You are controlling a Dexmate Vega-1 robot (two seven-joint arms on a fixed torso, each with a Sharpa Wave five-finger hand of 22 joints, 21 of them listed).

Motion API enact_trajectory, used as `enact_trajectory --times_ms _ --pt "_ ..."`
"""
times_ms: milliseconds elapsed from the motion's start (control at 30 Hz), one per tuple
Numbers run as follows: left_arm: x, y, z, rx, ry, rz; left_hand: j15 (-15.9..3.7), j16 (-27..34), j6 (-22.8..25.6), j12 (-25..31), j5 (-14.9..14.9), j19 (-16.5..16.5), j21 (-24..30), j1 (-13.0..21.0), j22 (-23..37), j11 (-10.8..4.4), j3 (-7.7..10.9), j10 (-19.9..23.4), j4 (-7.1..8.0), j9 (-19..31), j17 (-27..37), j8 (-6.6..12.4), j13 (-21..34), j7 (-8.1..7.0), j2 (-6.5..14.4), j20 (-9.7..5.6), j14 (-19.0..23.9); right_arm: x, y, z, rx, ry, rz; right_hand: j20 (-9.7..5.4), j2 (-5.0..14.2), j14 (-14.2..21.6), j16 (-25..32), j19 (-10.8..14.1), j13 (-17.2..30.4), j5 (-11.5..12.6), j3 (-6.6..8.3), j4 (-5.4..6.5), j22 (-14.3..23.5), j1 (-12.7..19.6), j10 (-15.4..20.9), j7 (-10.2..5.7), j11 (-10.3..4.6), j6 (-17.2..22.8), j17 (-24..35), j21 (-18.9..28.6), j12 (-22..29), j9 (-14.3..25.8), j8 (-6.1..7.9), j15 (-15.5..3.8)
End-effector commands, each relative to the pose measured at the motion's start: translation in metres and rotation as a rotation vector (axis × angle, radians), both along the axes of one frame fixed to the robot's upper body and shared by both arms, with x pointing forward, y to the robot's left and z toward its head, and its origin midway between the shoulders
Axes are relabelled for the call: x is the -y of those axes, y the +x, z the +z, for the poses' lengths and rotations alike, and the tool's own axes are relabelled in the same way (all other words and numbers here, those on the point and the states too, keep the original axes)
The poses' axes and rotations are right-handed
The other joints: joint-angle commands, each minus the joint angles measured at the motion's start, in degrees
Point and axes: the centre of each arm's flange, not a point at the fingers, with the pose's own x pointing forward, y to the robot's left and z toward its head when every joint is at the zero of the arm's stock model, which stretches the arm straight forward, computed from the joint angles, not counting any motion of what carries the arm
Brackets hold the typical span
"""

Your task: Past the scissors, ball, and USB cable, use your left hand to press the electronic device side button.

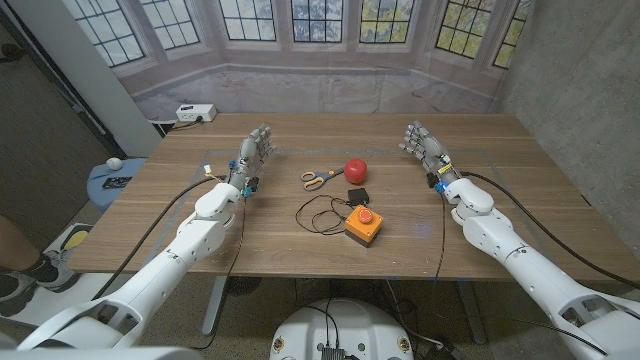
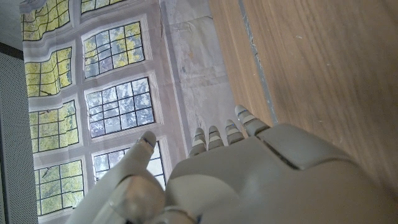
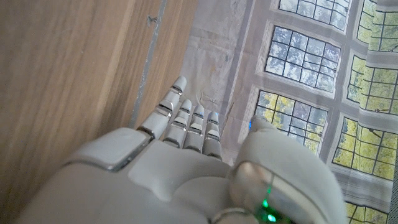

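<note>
Both white arms reach up the wooden table [image 1: 520,180] from the near corners, and each hand holds nothing, its fingers extended and slightly apart. The left hand [image 1: 254,153] sits on the left side of the table, well apart from the objects in the middle. The right hand [image 1: 424,146] mirrors it on the right side.

Between the hands, toward the far side, lie a pair of yellow-handled scissors [image 1: 319,178] and, just right of them, a red ball [image 1: 356,168]. Nearer than the ball is a small black block [image 1: 357,195], with a thin black USB cable [image 1: 318,213] looping to the left of it. Nearest of all sits the electronic device [image 1: 364,226], an orange box with a red button on top; neither hand touches it.

In the left wrist view, the left hand [image 2: 249,180] points past the table's edge at a window-patterned backdrop [image 2: 93,93]. The right wrist view shows the right hand [image 3: 180,168] likewise.
</note>
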Motion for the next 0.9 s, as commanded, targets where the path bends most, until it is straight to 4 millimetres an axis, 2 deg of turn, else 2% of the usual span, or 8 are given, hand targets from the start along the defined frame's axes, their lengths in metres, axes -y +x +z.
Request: enact_trajectory --times_ms 33,500,900 --pt "0.008 -0.008 0.003 -0.001 0.046 -0.011 0.37 0.31 -0.06 0.38 0.38 0.60 0.28 0.01 0.27 -0.03 0.31 -0.39 -0.08 0.10 0.19 0.33 0.09 -0.53 0.67 0.01 0.27 0.000 -0.003 -0.002 0.009 0.009 0.033 -0.60 0.04 0.03 0.21 0.24 0.13 0.34 0.52 -0.29 0.29 0.61 0.34 0.14 0.05 0.33 0.21 0.12 0.33 0.22 0.26 -0.28" --pt "0.017 -0.015 0.017 0.024 0.091 -0.014 0.32 0.20 -0.02 0.28 0.38 0.65 0.10 0.45 0.25 -0.14 0.41 -0.28 -0.68 0.08 0.13 0.25 0.05 -0.57 0.61 -0.03 0.42 0.008 -0.014 -0.004 0.021 0.008 0.018 -0.57 -0.01 -0.44 0.31 0.15 0.09 0.30 1.01 -1.16 0.31 1.13 -0.13 0.26 0.13 0.27 -0.20 -0.50 0.31 0.17 0.31 -0.06" --pt "0.024 -0.026 0.027 0.053 0.164 -0.014 0.79 -0.10 -0.31 0.01 0.38 0.19 -0.26 0.92 0.26 0.18 0.46 -0.62 -1.36 0.07 0.10 0.08 0.03 -0.64 0.53 0.34 -0.12 0.012 -0.017 0.003 0.030 -0.009 0.006 -0.59 -0.01 -0.65 0.57 0.22 0.06 0.24 1.22 -1.89 0.32 1.43 -0.35 0.36 0.22 0.46 -0.36 -0.96 0.36 0.14 0.43 0.13"
